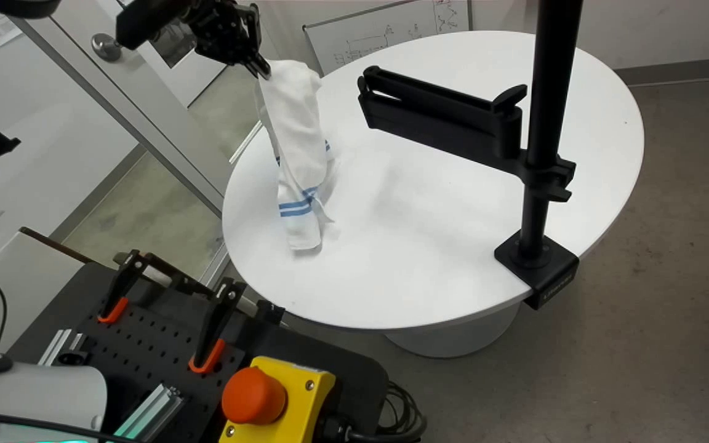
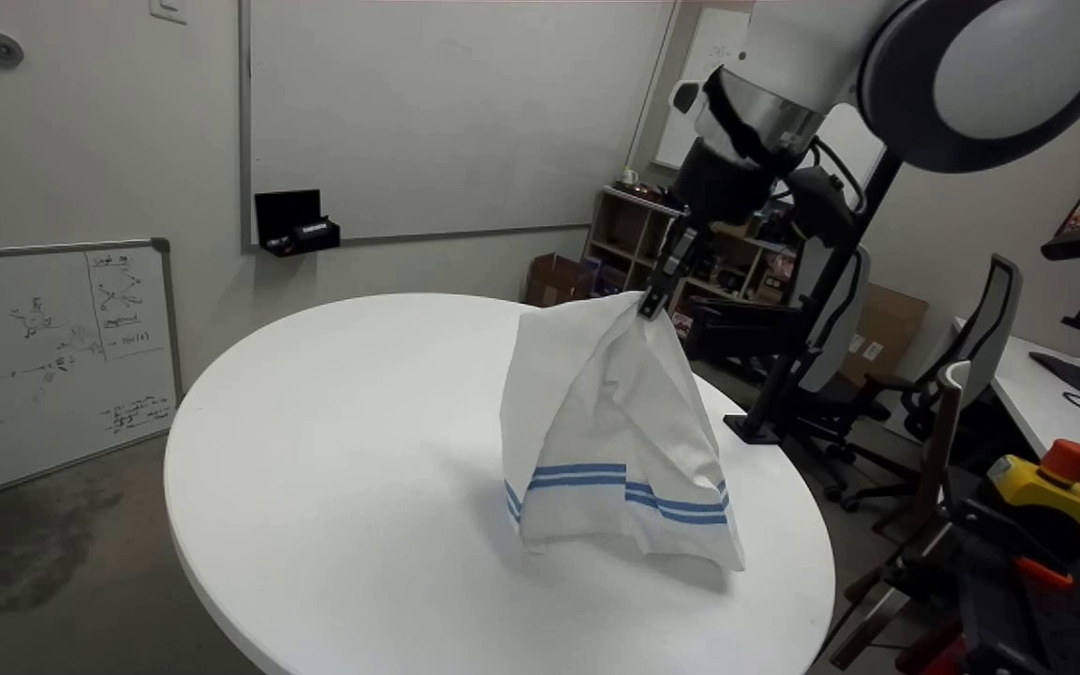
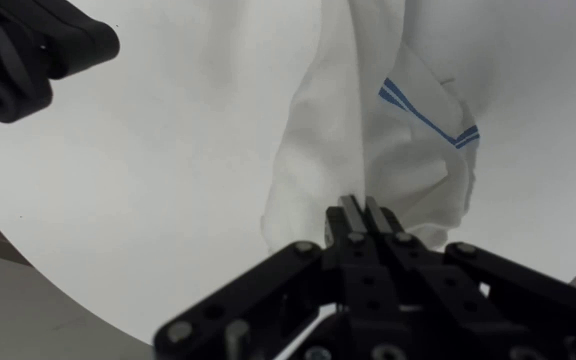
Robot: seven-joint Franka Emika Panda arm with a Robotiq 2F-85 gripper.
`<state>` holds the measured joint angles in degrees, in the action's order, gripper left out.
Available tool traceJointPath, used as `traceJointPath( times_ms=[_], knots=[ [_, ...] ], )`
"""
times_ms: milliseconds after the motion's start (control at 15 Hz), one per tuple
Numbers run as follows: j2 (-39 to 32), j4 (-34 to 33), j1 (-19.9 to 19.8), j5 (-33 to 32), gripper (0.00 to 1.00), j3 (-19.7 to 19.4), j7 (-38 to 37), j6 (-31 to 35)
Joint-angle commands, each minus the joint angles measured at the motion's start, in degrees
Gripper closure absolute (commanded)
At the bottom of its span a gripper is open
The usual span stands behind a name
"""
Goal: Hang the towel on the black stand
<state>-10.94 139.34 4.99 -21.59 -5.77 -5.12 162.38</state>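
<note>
The white towel point(image 1: 296, 129) with blue stripes near its lower end hangs from my gripper point(image 1: 261, 67) over the round table. It also shows in an exterior view point(image 2: 610, 412) and in the wrist view point(image 3: 313, 145). My gripper point(image 2: 651, 305) is shut on the towel's top edge; the fingertips point(image 3: 360, 205) pinch a fold. I cannot tell whether the lower hem touches the table. The black stand point(image 1: 545, 92) is clamped upright at the table's edge. Its flat arm point(image 1: 440, 117) reaches sideways over the table, apart from the towel. Part of the arm shows in the wrist view point(image 3: 23, 55).
The round white table point(image 1: 416, 258) lies under the towel and stand. A dark cart top with clamps and a yellow box with a red button point(image 1: 280, 394) stands beside it. A whiteboard point(image 2: 52, 356) leans on the wall. Chairs and a shelf stand behind the stand.
</note>
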Motion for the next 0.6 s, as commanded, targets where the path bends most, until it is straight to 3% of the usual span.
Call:
traceJointPath(
  times_ms=[0, 533],
  knots=[
    [10.2, 7.3, -1.0, -1.3, 0.99, -0.3, -0.5, 1.5],
    [28.9, 15.6, -9.6, -2.8, 0.99, 2.7, -1.3, -2.8]
  ],
)
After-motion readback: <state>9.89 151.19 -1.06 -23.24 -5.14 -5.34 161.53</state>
